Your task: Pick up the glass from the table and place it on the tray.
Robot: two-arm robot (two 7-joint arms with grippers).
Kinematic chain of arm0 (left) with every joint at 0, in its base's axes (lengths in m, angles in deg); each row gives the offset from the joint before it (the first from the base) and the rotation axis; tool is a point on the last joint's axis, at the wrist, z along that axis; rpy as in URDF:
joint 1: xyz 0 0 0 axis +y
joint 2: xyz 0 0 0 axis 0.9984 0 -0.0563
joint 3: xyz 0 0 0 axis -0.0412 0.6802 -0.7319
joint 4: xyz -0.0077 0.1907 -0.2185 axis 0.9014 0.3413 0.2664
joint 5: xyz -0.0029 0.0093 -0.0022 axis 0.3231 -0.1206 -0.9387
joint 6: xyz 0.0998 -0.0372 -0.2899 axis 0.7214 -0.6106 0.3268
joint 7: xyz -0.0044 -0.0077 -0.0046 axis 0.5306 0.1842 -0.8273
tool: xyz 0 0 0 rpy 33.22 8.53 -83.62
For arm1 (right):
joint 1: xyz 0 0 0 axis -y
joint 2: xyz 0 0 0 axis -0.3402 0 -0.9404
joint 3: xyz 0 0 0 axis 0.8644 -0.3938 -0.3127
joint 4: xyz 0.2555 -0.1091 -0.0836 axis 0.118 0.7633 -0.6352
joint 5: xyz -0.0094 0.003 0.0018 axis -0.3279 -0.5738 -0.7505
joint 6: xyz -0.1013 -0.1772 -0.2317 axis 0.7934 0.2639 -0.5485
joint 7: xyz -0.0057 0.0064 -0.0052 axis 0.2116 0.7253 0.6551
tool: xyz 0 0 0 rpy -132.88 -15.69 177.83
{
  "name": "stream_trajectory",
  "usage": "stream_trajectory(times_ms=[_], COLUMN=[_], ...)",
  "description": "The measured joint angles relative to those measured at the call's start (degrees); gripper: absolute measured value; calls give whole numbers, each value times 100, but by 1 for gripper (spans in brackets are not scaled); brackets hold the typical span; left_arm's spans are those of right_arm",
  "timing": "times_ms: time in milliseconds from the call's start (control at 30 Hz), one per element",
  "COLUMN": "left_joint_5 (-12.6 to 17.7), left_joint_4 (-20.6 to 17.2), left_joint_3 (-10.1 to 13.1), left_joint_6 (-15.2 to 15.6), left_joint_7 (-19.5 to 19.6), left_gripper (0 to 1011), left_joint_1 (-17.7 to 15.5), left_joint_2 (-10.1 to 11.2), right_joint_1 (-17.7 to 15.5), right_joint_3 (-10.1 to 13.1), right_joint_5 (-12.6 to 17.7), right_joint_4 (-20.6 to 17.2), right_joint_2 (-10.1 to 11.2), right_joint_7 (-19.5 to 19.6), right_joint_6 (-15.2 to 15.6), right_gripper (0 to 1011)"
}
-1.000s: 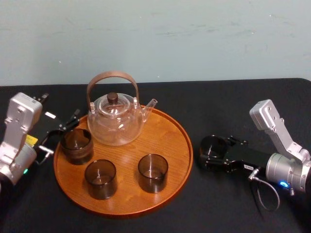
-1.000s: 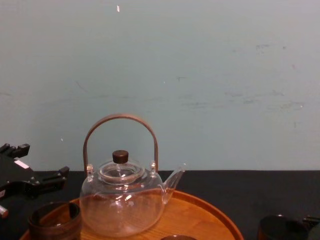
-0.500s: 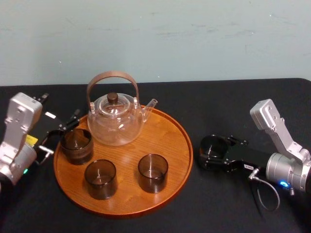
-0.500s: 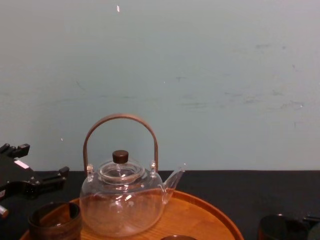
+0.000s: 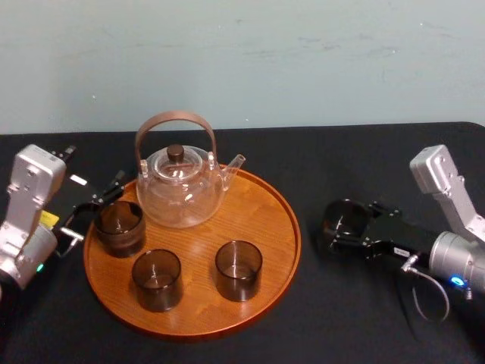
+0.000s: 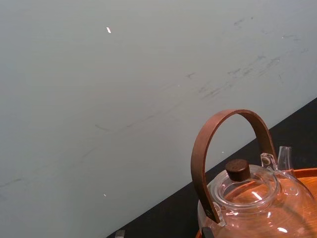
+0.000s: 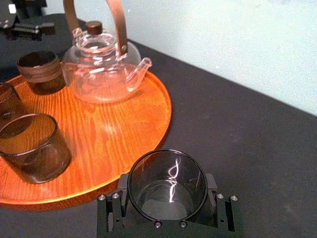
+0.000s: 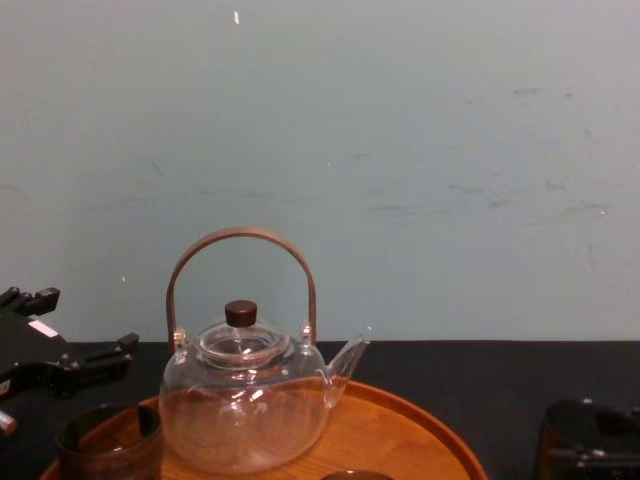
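My right gripper (image 5: 350, 230) is shut on a dark smoky glass (image 5: 342, 220), held just above the black table (image 5: 341, 163) a little to the right of the tray (image 5: 292, 243). In the right wrist view the glass (image 7: 167, 184) sits between the black fingers (image 7: 110, 213), its mouth facing up. The chest view shows the glass (image 8: 580, 435) at the lower right. The round orange-brown wooden tray carries a glass teapot (image 5: 180, 188) and three more dark glasses. My left gripper (image 5: 92, 210) rests open at the tray's left rim, beside the leftmost glass (image 5: 120, 227).
The teapot with its brown hoop handle (image 5: 176, 121) stands at the back of the tray. Two glasses (image 5: 157, 279) (image 5: 239, 269) stand toward the tray's front. Bare wood lies on the tray's right side (image 5: 265, 220). A pale wall backs the table.
My right gripper has risen with the glass and shifted slightly right, away from the tray. The left arm and the things on the tray have stayed still.
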Motion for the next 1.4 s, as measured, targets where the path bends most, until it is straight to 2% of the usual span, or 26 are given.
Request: stream_trajectory(times_ms=[333,500,1400], left_joint_5=[0,0,0], left_joint_4=[0,0,0], left_joint_3=[0,1,0], left_joint_6=[0,0,0], left_joint_7=[0,0,0], left_gripper=[1001,1001,1001], left_joint_1=[0,0,0], left_joint_2=[1,0,0], right_joint_1=[-62,18,942], right_joint_3=[240,241,-401], right_joint_5=[56,33,-356], right_joint_4=[-276,-305,306], right_joint_2=[86,56,-647], right_joint_7=[142,149,-53], right_joint_6=[-28,-51,-68], right_gripper=[904,904,904])
